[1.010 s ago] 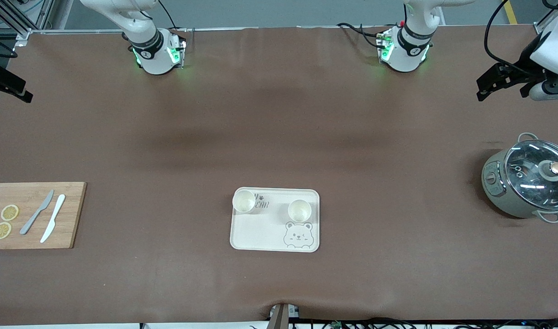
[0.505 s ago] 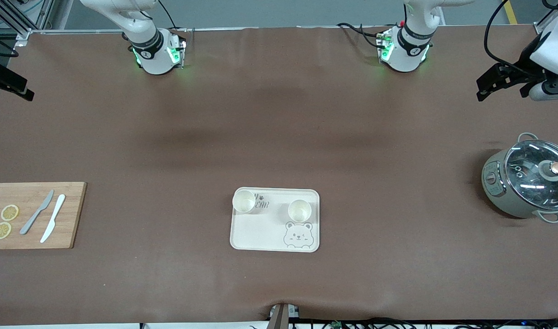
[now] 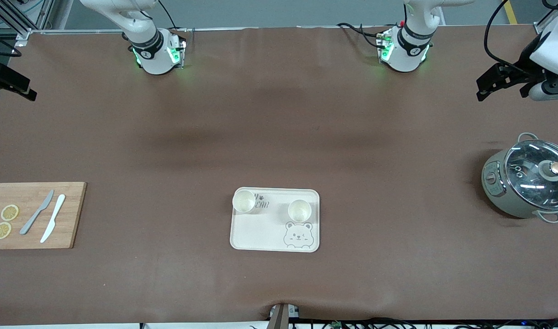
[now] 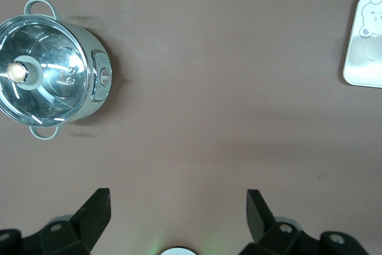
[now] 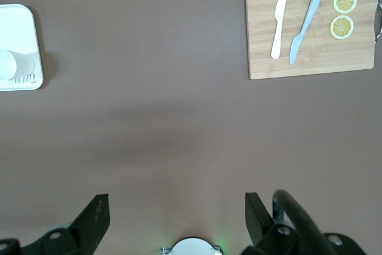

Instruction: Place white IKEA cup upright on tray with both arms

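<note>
Two white cups stand upright on the tray point(image 3: 274, 220), mid-table toward the front camera: one cup point(image 3: 244, 201) on the grey lettering at the corner toward the right arm's end, the other cup point(image 3: 300, 210) just above the bear drawing. Left hand point(image 4: 178, 207) hangs empty with fingers spread wide over bare table near the lidded pot point(image 3: 527, 179); right hand point(image 5: 176, 209) likewise wide and empty over bare table at its own end, its arm mostly out of the front view. Cutting board point(image 3: 34, 215) carries two knives and what look like two lemon slices.
</note>
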Motion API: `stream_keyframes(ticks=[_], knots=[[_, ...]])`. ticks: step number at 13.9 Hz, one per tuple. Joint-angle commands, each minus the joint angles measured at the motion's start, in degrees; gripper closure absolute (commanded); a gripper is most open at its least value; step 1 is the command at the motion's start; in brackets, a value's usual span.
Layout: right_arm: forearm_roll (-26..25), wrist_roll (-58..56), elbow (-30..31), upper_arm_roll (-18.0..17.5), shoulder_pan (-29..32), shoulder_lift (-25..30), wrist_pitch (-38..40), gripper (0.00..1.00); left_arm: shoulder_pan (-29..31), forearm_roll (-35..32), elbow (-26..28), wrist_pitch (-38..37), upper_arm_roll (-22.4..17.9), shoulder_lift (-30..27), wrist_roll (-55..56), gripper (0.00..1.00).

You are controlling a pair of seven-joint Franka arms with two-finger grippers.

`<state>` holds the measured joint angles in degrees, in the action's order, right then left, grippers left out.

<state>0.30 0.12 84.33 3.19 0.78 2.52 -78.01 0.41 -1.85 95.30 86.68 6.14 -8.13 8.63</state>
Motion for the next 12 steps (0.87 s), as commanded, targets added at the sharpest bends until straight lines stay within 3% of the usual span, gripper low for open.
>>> stream_keyframes(ticks=[1, 12], knots=[[0.5, -0.1, 0.7, 0.2, -0.6, 0.6, -0.6, 0.0, 0.7, 0.9, -0.4, 0.2, 0.3, 0.0, -1.0, 0.0], [0.4, 0.0, 0.7, 0.2, -0.4, 0.6, -0.1, 0.0, 0.8, 0.6, -2.3, 0.1, 0.0, 0.7, -1.1, 0.0]])
